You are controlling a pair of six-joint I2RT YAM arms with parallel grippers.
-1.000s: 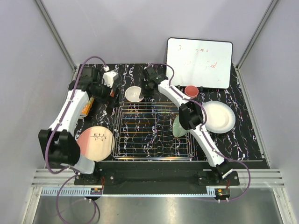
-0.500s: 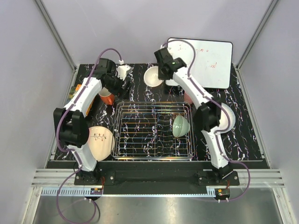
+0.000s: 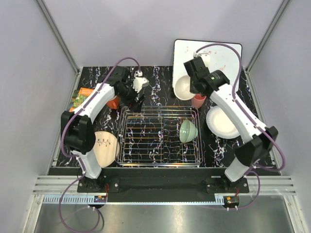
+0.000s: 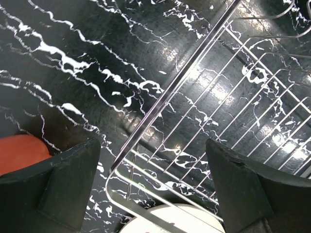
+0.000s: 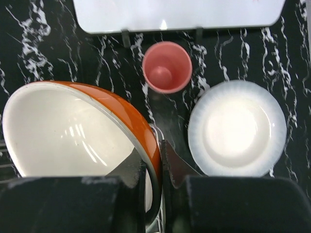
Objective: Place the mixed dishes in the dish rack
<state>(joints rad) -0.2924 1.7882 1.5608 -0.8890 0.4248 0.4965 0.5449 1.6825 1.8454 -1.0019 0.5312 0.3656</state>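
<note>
Moved: the orange bowl (image 3: pixel 183 87) has swung right, now in front of the whiteboard (image 3: pixel 214 58).
Right gripper (image 5: pixel 160 160): clenched on the orange bowl's rim, above the dish rack's (image 3: pixel 160 108) far right corner.
Left gripper (image 4: pixel 153 165): fingers spread, empty, over the rack's far left corner.
Rack: pale green bowl (image 3: pixel 188 131) at its right side.
Right of rack: white plate (image 3: pixel 224 121), small pink cup (image 3: pixel 198 101).

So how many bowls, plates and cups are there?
Bowls: 2, the orange bowl and the green bowl
Plates: 2, the white plate and the pink plate
Cups: 2, the pink cup and the orange mug
Total: 6
</note>
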